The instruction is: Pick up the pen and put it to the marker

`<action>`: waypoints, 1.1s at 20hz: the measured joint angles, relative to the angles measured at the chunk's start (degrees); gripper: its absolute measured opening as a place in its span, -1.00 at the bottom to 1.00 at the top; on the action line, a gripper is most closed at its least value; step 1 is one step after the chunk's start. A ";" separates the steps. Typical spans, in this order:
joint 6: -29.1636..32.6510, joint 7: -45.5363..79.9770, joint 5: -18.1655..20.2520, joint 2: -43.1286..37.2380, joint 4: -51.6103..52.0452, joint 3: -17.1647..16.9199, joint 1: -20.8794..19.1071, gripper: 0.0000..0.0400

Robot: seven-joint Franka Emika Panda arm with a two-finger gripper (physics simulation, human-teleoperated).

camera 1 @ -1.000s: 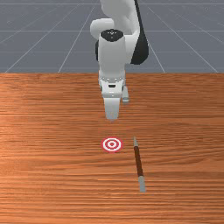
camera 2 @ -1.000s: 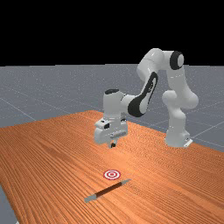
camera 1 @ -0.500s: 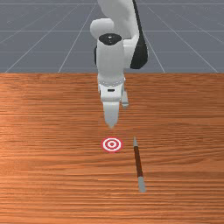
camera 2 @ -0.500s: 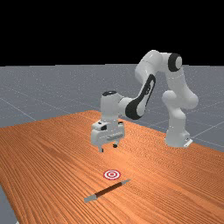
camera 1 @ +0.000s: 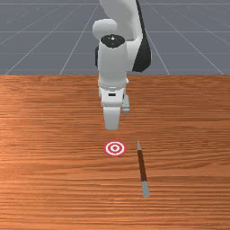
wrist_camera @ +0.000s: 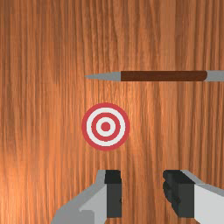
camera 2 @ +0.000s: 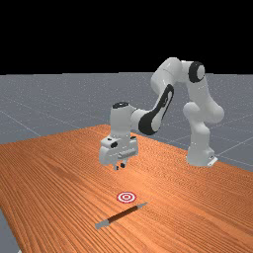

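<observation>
Front view: your brown-and-grey pen [camera 1: 142, 166] lies right of the bullseye marker [camera 1: 115, 148]. Your gripper [camera 2: 119, 167] hangs farther off, fingers apart.

Front view faces arm [camera 1: 112, 63], far stands back, wrist looks down — marker [wrist_camera: 106, 127] shared.

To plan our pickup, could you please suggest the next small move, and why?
I'd probably turn the open gripper so that it can straddle the pen: its opening runs along the pen's length rather than across, and the pen lies ungrasped on the table.
</observation>
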 joint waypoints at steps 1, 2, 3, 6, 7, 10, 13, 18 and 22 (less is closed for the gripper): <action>0.08 -0.56 0.64 -0.10 -0.16 0.31 -0.33 -0.55; 0.11 0.05 -0.06 -0.17 -0.27 -0.03 0.02 -0.73; 0.17 1.11 -1.25 -0.35 -0.57 -0.60 0.62 -0.83; 0.14 5.30 -5.98 -1.23 -2.08 -2.75 2.99 -0.96; -0.14 6.21 -6.60 -1.18 -1.95 -2.98 3.49 -0.98; 0.06 10.68 -1.45 -0.91 -1.40 -0.39 4.66 -0.99; -2.96 28.33 -1.49 2.16 3.94 -0.07 12.76 -1.00; -6.58 33.85 -2.72 7.13 12.40 2.39 20.16 -1.00; -6.96 30.15 -2.46 15.59 18.94 4.19 20.56 -1.00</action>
